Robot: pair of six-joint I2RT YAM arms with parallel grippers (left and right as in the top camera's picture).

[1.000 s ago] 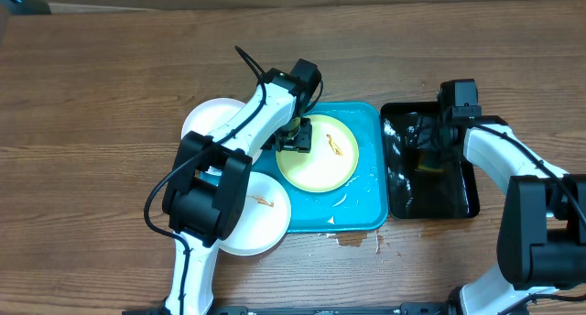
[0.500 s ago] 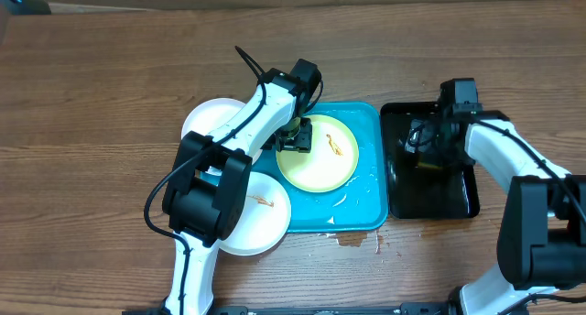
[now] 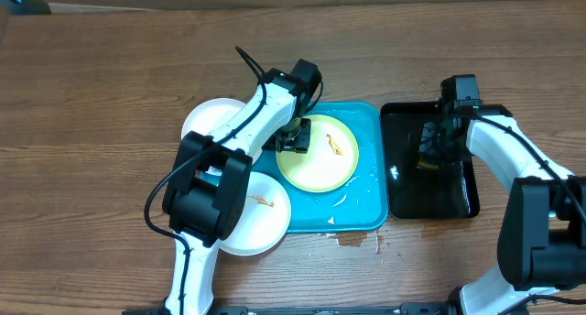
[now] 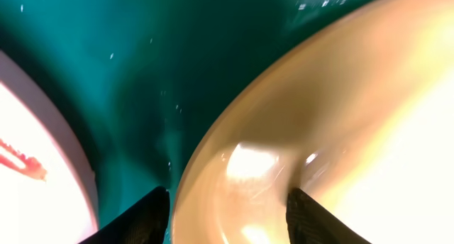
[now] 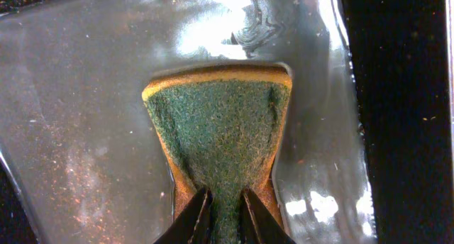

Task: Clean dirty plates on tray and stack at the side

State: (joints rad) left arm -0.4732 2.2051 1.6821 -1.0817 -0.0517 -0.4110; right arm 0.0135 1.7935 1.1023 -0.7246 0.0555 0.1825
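Note:
A pale yellow-green plate [image 3: 322, 156] with a brownish smear lies on the turquoise tray [image 3: 366, 210]. My left gripper [image 3: 294, 137] is low at the plate's left edge. In the left wrist view it [image 4: 230, 219] is open, its jaws straddling the rim of the plate [image 4: 340, 116], one finger over the tray [image 4: 142, 74]. One white plate [image 3: 207, 121] lies on the table at the tray's upper left. Another white plate [image 3: 260, 214], smeared, overlaps the tray's lower left corner. My right gripper [image 3: 430, 148] is shut on a green and yellow sponge [image 5: 220, 123].
The sponge rests in a wet black tray [image 3: 458, 200] right of the turquoise tray; a water film covers its floor [image 5: 85, 130]. A small spill [image 3: 352, 240] lies on the wood table by the turquoise tray's front edge. The smeared white plate also shows at the left wrist view's left edge [image 4: 28, 152].
My right gripper has shifted a little toward the front inside the black tray with the sponge. The left arm and the plates have not moved.

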